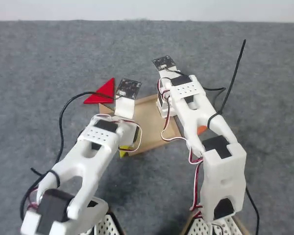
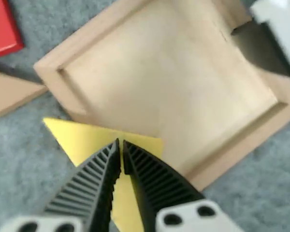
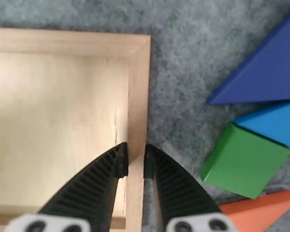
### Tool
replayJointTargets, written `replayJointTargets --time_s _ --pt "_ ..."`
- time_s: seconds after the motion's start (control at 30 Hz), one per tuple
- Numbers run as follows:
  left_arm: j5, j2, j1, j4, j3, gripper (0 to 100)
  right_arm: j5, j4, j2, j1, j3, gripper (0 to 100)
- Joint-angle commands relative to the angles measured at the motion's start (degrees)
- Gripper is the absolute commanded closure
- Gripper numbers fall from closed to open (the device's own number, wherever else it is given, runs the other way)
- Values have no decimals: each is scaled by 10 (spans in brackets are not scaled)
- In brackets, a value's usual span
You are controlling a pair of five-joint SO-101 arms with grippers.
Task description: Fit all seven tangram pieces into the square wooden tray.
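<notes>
Grey carpet (image 1: 39, 58); arms (image 1: 95, 147) (image 1: 196, 105) bowed over tray (image 3: 137, 87)

Grey felt tabletop (image 1: 39, 58), pale wall strip (image 1: 137, 9) along its far edge.

No readable text, no labels or numbers, wooden tray (image 2: 159, 82) bare of markings

High camera overlooks table (image 1: 39, 58); both wrist cameras closely face the tray (image 2: 48, 67).
</notes>
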Motion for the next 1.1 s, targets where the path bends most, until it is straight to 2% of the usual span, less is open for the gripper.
replayJointTargets --time_s 0.0,0.33,0.5,0.67,0.83,0.97,1.07 --pt "4 4 5 -25 -27 987 -8 2 -25 -10 -27 987" --pt "6 4 20 -80 -29 987 -8 -1 -21 -15 -27 987" --pt "4 -21 23 -54 -32 987 -8 -1 -21 -12 -27 987" --pt "5 -120 -74 18 -19 987 -8 1 -22 -11 -27 987" --pt "6 -149 -176 24 43 987 -8 2 -23 -12 -27 987" --pt "-23 -110 -182 26 53 987 -7 2 -24 -13 -27 987" --pt "-35 -87 -145 26 48 987 -7 2 -24 -13 -27 987"
